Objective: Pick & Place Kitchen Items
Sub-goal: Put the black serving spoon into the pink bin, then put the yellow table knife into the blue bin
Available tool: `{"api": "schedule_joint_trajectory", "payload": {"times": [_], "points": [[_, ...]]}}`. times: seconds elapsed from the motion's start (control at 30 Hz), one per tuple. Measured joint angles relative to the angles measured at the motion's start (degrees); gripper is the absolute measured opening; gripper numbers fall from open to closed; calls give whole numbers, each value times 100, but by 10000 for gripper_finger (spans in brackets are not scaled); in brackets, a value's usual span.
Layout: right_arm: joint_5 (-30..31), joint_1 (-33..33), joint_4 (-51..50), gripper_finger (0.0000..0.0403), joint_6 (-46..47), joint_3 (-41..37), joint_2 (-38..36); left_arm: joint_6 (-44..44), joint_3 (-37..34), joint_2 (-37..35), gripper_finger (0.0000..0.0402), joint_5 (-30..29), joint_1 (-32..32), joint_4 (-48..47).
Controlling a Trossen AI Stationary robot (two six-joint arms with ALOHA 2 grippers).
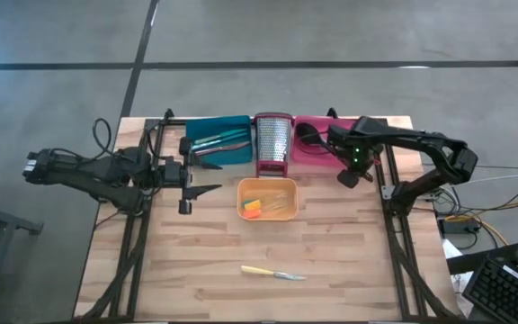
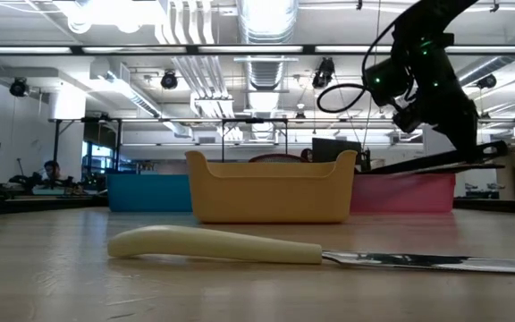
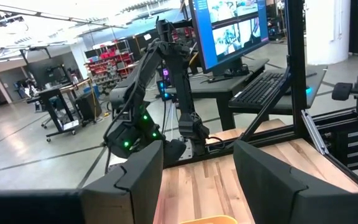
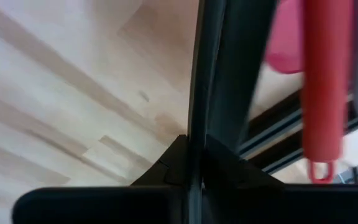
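My right gripper (image 4: 194,146) hangs over the near right corner of the pink tray (image 1: 317,148), pointing steeply down and shut on a long black utensil (image 2: 418,165). A red-handled tool (image 4: 325,87) lies in that tray. My left gripper (image 3: 197,180) waits open and level at the table's left, near the teal tray (image 1: 218,142), which holds thin tools. A cream-handled knife (image 1: 272,273) lies flat on the wood near the front edge. The orange tray (image 1: 267,200) holds small coloured pieces. My right gripper pinches the black utensil's thin handle (image 4: 213,93) between its two fingers, coming from above. In the low view the utensil runs nearly level just above the pink tray's rim (image 2: 401,179). Whether it touches the tray I cannot tell.
A steel grater (image 1: 273,144) with a red frame lies between the teal and pink trays. Black frame rails (image 1: 394,225) run along both sides of the table. Bare wood lies between the orange tray and the knife.
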Motion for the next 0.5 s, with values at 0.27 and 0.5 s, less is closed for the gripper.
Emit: {"api": "schedule_joint_trajectory", "payload": {"times": [0.27,0.5], "points": [[409,0,-50,98,111,306,-19,-1,0,0,202,0,1,-2],[1430,0,-271,148,302,585,-26,-52,0,0,202,0,0,-107]]}}
